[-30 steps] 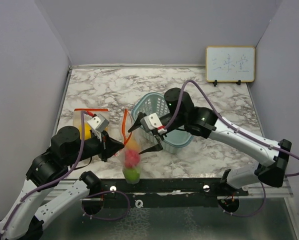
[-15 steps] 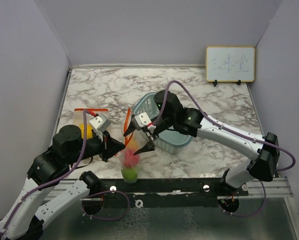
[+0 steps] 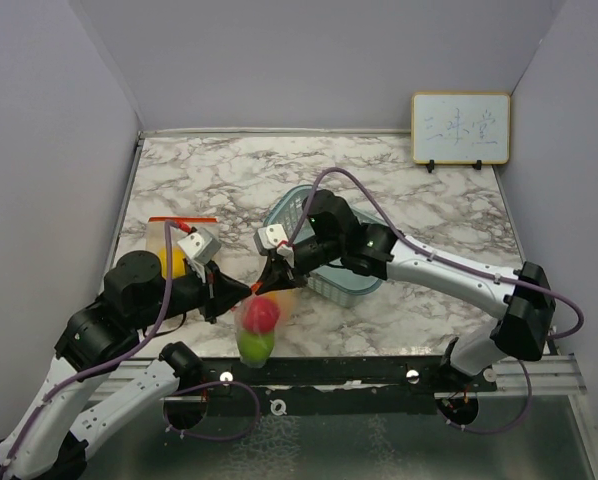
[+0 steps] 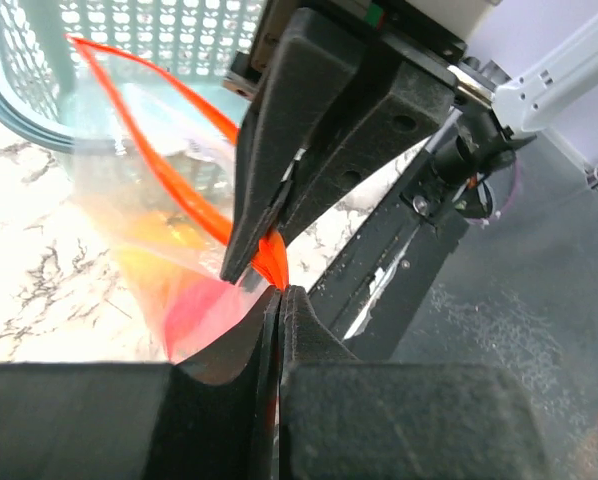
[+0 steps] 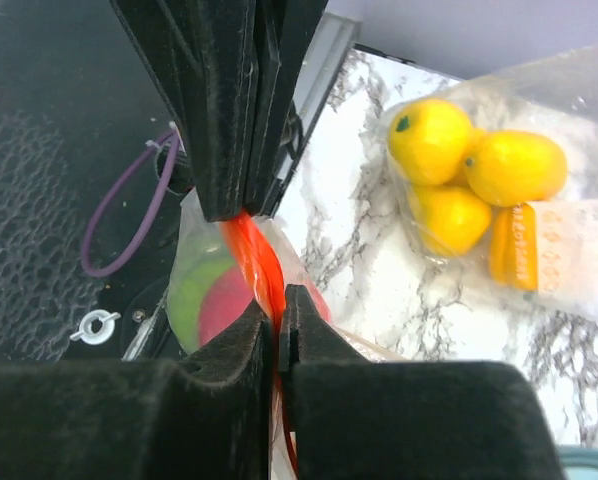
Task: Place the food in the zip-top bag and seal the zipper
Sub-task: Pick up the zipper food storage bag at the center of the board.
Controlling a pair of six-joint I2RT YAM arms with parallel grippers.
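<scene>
zip-top bag (image 3: 258, 330): hung over the near edge of the worktop (image 3: 229, 180), between both hands, in front of the basket.
food (image 3: 261, 316): three pieces in the zip-top bag, one above the other.
zipper (image 4: 199, 205): along the bag's top, pinched by both hands.
left hand (image 3: 247, 291): left of the bag, tip to tip with the right hand (image 3: 268, 287).
basket (image 3: 301, 203): mid-worktop, behind and right of the bag, under the right arm.
second bag (image 3: 165, 233): on the worktop's left side, toy lemons (image 5: 514, 168) inside.
whiteboard (image 3: 460, 128): far right corner, by the back wall.
</scene>
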